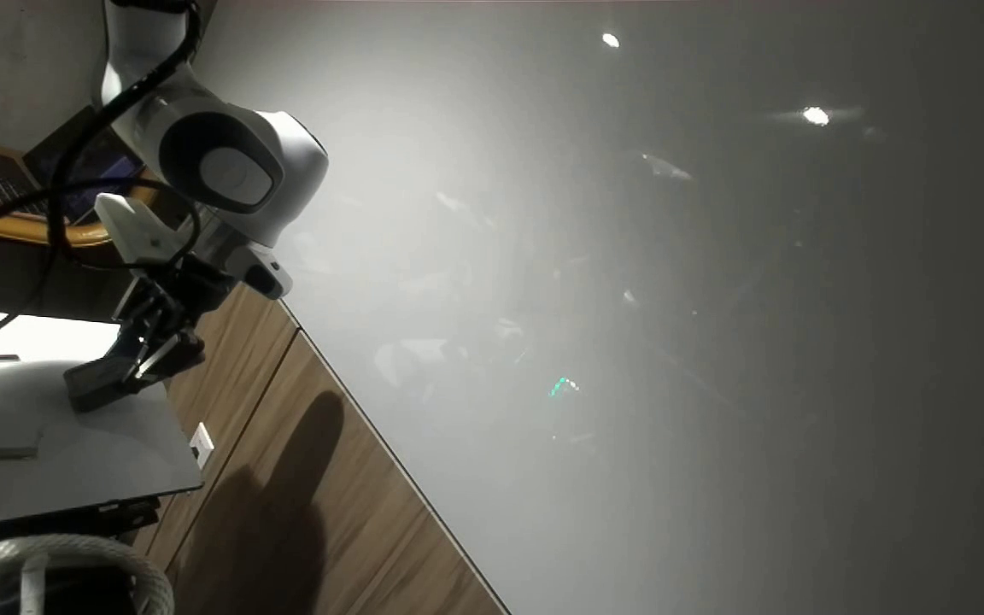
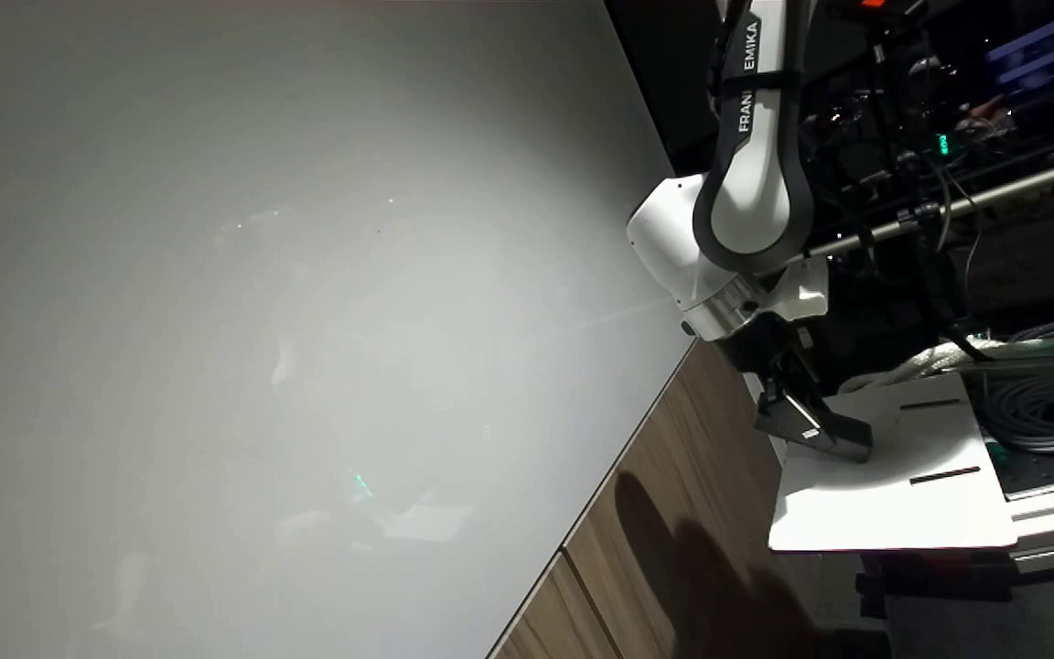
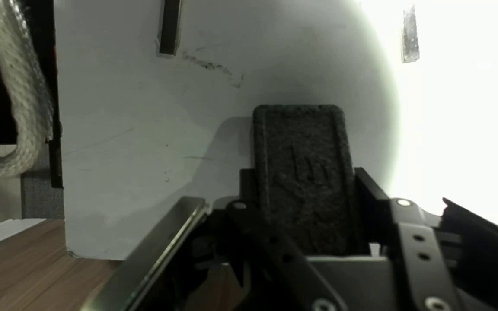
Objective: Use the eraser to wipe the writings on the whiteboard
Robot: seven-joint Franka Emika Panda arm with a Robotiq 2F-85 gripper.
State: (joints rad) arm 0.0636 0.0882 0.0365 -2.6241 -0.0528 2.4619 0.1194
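The eraser is a dark grey oblong block with line marks on its face. My gripper has a finger against each long side of it and is shut on it. In both exterior views the gripper points down, with the eraser over the small white table top. I cannot tell whether the eraser touches the table top. The whiteboard is large, glossy and pale grey, with bright glints and small green reflections. No dark writings show on it in either exterior view.
The white table top carries dark strips and smudges. Wood panelling runs below the whiteboard. A laptop stands behind the arm, where a black cable loops. A thick white rope hangs beside the table.
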